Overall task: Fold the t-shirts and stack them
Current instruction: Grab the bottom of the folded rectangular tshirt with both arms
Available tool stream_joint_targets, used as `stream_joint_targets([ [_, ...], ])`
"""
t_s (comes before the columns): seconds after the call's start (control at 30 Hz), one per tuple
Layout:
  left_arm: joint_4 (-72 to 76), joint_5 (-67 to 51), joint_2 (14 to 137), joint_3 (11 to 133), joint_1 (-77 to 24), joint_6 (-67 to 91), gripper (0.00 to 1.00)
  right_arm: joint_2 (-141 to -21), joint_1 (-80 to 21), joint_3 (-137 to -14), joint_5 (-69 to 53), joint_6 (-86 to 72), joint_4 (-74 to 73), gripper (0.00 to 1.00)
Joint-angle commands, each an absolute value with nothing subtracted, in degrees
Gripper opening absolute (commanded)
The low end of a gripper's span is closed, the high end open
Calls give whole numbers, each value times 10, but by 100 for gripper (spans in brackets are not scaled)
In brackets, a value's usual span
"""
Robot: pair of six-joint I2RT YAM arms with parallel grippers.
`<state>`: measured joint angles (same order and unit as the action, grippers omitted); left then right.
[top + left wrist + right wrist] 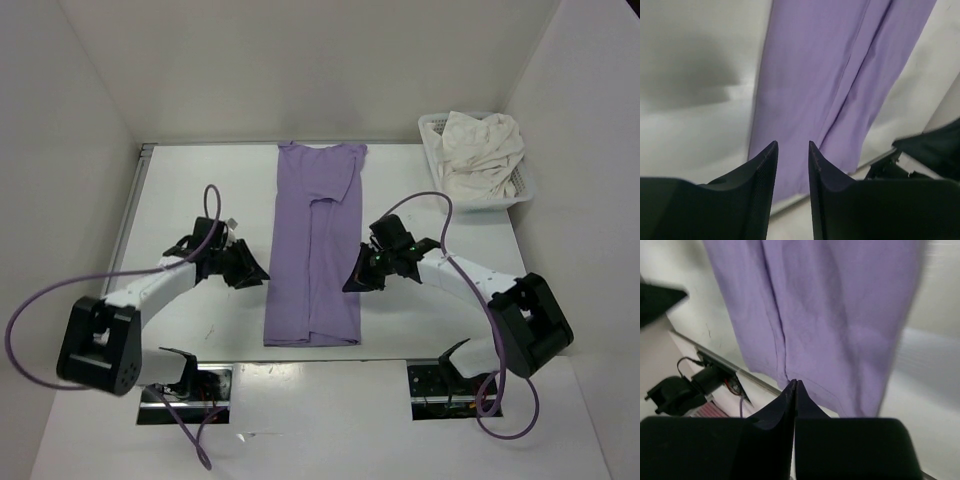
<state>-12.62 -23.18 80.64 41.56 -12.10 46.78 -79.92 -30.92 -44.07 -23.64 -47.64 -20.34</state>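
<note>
A lavender t-shirt (315,250) lies flat in the middle of the table, folded lengthwise into a long narrow strip with its neck end at the far side. My left gripper (260,274) hovers just off the strip's left edge, its jaws a little apart and empty; the left wrist view shows the purple cloth (830,75) beyond its fingertips (792,145). At the strip's right edge my right gripper (353,284) is shut with nothing between its jaws, and its tips (796,383) point at the hem end of the cloth (830,315). A cream white t-shirt (482,148) lies crumpled in the basket.
The white mesh basket (431,150) stands at the far right corner of the table. White walls close in the back and both sides. Purple cables (30,310) loop from each arm, and the arm bases (185,385) sit at the near edge.
</note>
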Motion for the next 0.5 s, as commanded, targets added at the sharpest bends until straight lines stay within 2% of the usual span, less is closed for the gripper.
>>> stream_joint_targets([
  [0.0,-220,-251,687,374,-115,505,38,-777,-302,-459,-184,-510,-228,0],
  [0.07,-265,-250,651,367,-115,493,38,-763,-291,-459,-184,-495,-245,0],
  [0.1,-276,-245,632,367,-115,483,38,-756,-285,-447,-191,-495,-250,4],
  [0.2,-296,-253,664,367,-120,455,38,-756,-285,-419,-208,-490,-262,28],
  [0.23,-304,-253,682,372,-120,455,38,-756,-285,-411,-208,-497,-262,45],
  [0.33,-320,-253,746,372,-126,455,36,-738,-285,-391,-215,-503,-254,64],
  [0.4,-335,-242,754,372,-144,462,38,-711,-285,-370,-208,-510,-261,67],
  [0.43,-342,-230,749,372,-144,470,48,-701,-285,-360,-208,-521,-261,70],
  [0.47,-347,-229,738,365,-144,480,50,-690,-285,-351,-208,-521,-261,70],
])
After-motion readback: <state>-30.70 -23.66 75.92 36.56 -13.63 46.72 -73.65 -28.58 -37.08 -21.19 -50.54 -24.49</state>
